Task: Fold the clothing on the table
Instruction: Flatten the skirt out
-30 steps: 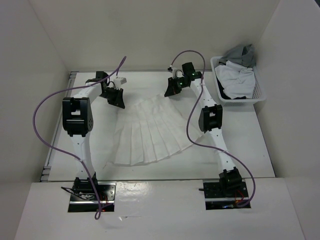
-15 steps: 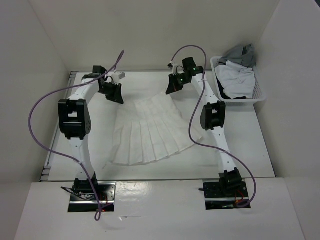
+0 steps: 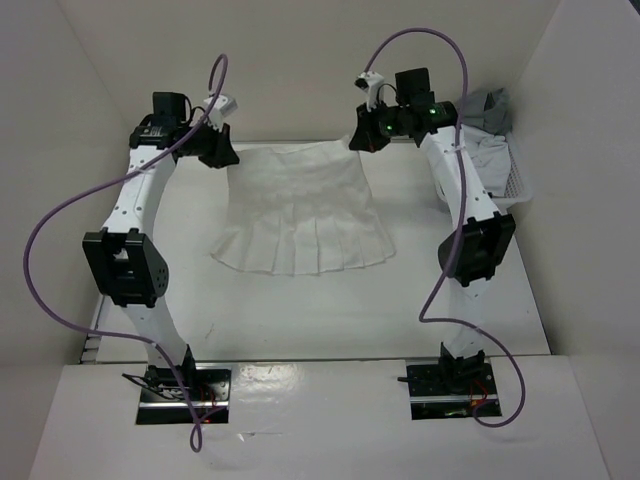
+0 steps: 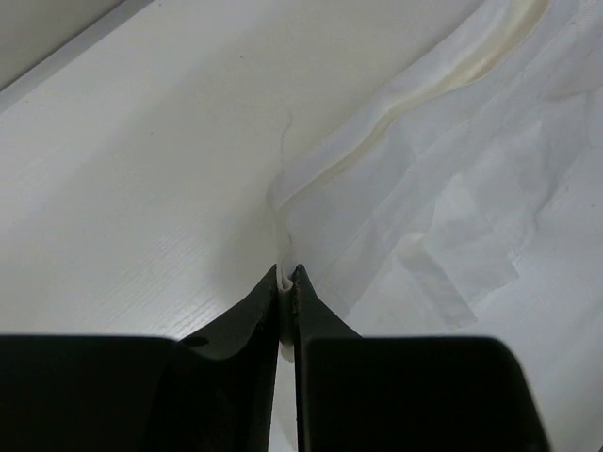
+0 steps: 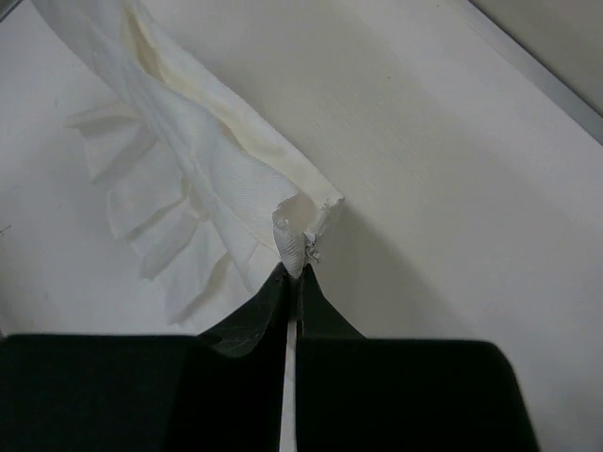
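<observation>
The clothing, a white pleated skirt (image 3: 300, 205), hangs by its waistband above the far half of the table (image 3: 300, 310), its hem resting on the tabletop. My left gripper (image 3: 222, 155) is shut on the waistband's left corner (image 4: 283, 202); thin white fabric shows pinched between the black fingertips (image 4: 288, 276). At the waistband's right corner (image 5: 303, 221) my right gripper (image 3: 360, 138) is shut too, with a frayed tuft of cloth sticking out above its tips (image 5: 295, 271). Between the two grippers the waistband is stretched nearly straight. Both arms are raised high.
A white plastic basket (image 3: 510, 185) holding a plain white garment and a grey garment (image 3: 488, 108) stands at the far right, partly behind my right arm. White walls close in the table at the back and sides. A metal rail (image 3: 92, 330) runs along the left edge.
Both grippers closed on the waistband corners, then rose and moved apart toward the back. The skirt lifted off the table, turned square to the camera, and now hangs stretched.
</observation>
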{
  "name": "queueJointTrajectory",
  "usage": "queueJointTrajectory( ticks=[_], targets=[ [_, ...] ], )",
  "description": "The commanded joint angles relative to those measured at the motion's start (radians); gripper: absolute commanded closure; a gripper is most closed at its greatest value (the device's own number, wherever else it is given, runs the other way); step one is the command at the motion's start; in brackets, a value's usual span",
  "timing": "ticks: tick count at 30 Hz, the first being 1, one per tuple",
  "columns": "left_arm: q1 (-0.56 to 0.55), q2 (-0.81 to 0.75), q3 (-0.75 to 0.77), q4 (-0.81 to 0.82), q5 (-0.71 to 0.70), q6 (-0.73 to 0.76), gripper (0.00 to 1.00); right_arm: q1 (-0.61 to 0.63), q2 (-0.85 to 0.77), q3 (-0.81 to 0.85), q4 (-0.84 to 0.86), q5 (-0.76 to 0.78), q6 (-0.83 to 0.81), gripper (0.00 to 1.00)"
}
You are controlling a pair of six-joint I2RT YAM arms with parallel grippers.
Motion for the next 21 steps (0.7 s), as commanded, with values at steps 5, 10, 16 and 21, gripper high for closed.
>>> queueJointTrajectory(
  ticks=[5,10,16,21],
  targets=[
    [0.011,-0.142,0.045,0.022,0.064,-0.023,0.87,0.007,-0.208,-0.096,0.082,0.094,-0.01,1.0],
    [0.011,-0.197,0.117,-0.011,0.113,-0.032,0.87,0.007,-0.347,-0.174,0.092,0.083,-0.043,1.0],
    [0.0,-0.188,0.243,-0.08,0.189,-0.043,0.87,0.007,-0.415,-0.188,0.07,0.049,-0.063,1.0],
    [-0.022,-0.136,0.347,-0.103,0.178,-0.043,0.87,0.007,-0.389,-0.132,0.07,0.049,-0.063,1.0]
  ],
)
